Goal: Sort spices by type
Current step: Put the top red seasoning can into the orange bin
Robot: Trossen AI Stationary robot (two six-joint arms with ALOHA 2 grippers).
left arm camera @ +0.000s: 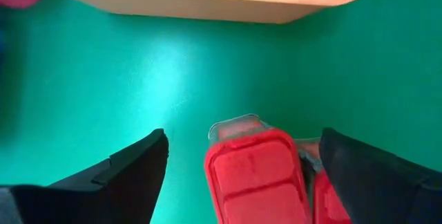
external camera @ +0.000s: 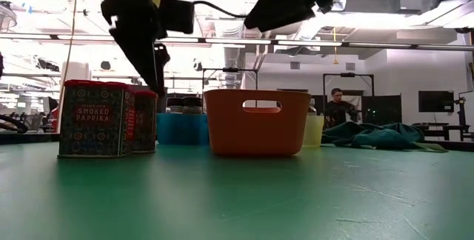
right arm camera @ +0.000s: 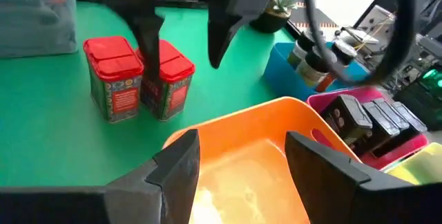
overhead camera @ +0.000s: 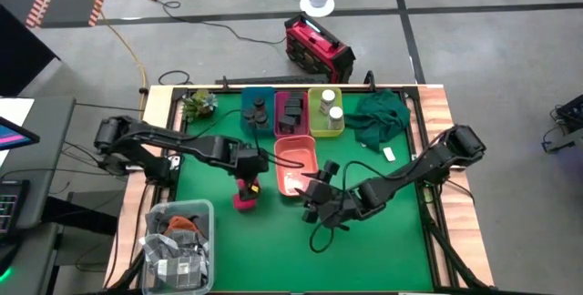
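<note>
Two dark green patterned spice blocks [overhead camera: 244, 195] with red caps, labelled smoked paprika [external camera: 95, 118], stand side by side on the green mat. My left gripper [left arm camera: 243, 137] is open above them. Its fingers stand on either side of one block [right arm camera: 173, 79], and one finger comes down between the two blocks. My right gripper [right arm camera: 245, 162] is open and holds nothing; it hovers over the near rim of the salmon bin [overhead camera: 294, 160]. Dark round jars sit in the blue bin [overhead camera: 257, 111], dark boxy packs in the pink bin [overhead camera: 291, 111], and white-capped bottles in the yellow bin [overhead camera: 326, 111].
The salmon bin [external camera: 257, 121] looks hollow inside and stands just right of the blocks. A dark green cloth [overhead camera: 381, 117] lies at the far right. A clear container of odds [overhead camera: 179, 245] sits at the near left corner, and a small plant [overhead camera: 199, 104] at the far left.
</note>
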